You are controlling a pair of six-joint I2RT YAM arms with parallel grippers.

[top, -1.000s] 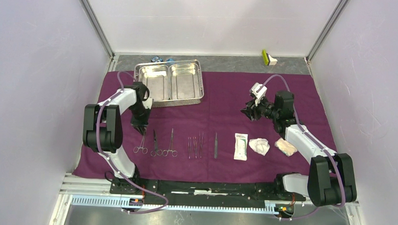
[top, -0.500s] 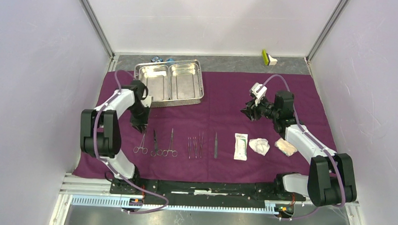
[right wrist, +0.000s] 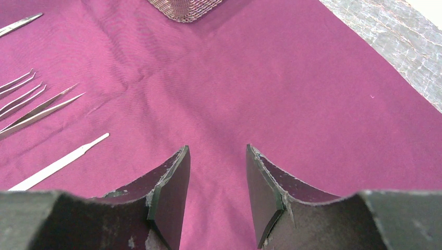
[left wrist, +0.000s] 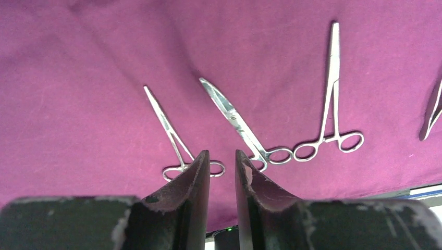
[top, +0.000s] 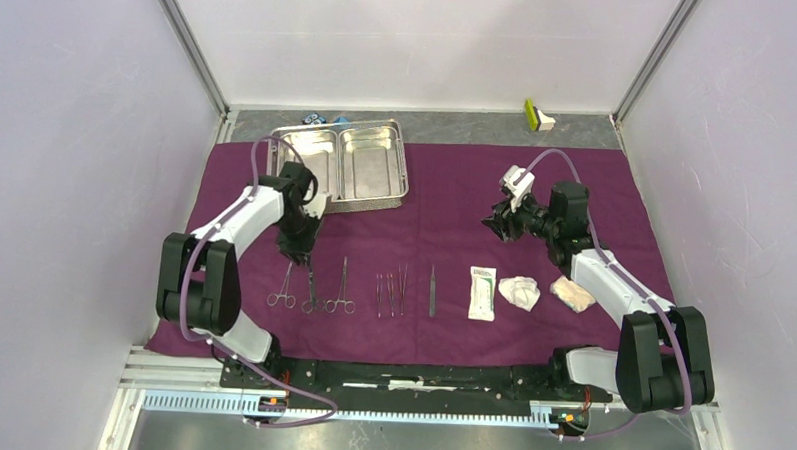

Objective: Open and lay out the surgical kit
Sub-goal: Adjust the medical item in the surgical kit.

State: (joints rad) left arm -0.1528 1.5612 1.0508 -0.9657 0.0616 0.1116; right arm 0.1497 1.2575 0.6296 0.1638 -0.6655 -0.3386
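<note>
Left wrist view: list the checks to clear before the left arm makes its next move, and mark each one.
1. Left gripper empty: ok, jaws slightly apart with nothing between them.
2. Left forceps lying free on the purple cloth: ok.
3. Middle ring-handled instrument lined up with its neighbours: not ok, it slants, and its ring sits right beside that of the right forceps.
4. Steel tray emptied: ok, both compartments look bare.
5. Right gripper out of the way: ok, open, holding nothing, over bare cloth.
</note>
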